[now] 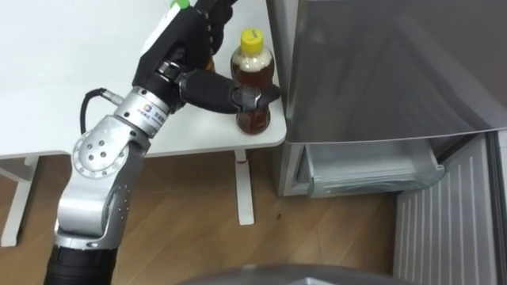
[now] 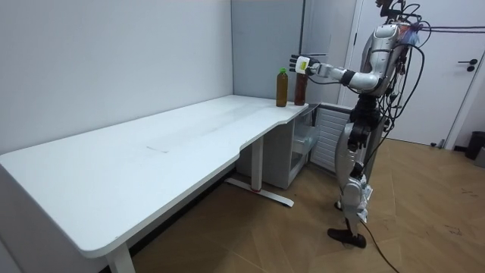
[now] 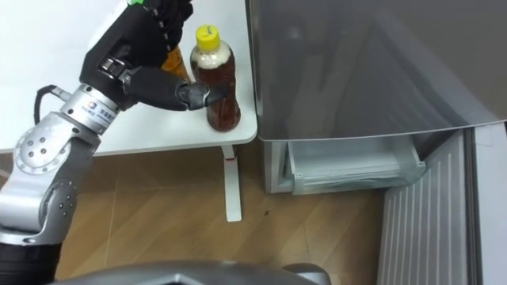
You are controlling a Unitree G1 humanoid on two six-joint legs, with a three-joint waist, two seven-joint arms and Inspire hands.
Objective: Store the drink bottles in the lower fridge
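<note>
While standing upright at the desk (image 1: pixel 71 71) corner nearest the fridge (image 1: pixel 380 63), holds the left arm out at about shoulder height over the desktop. Has the left hand (image 1: pixel 184 41) up among two bottles at that corner, close to the desk's edge. Shows a spread hand: thumb (image 1: pixel 226 93) stretched straight, well apart from the fingers (image 1: pixel 212 14), held in front of the yellow-capped bottle (image 1: pixel 252 70) without touching it. Points the fingers away past that bottle's neck on its left side, loosely side by side, wrapped round nothing.

Upright on the desk, full of brown drink, just beside the fridge's grey side: the yellow-capped bottle. Upright too, just to its left: the green-capped bottle (image 2: pixel 282 89), mostly hidden behind the back of the hand in the eye views. Cannot tell whether the hand touches it.

Lower down, open to the right with its ribbed inner face showing: the fridge's bottom door (image 1: pixel 451 229). Inside the open lower compartment: a pale drawer (image 1: pixel 372 170). Both drinks on the desk, neither in the fridge. Underfoot, a wooden floor (image 1: pixel 198 229).
</note>
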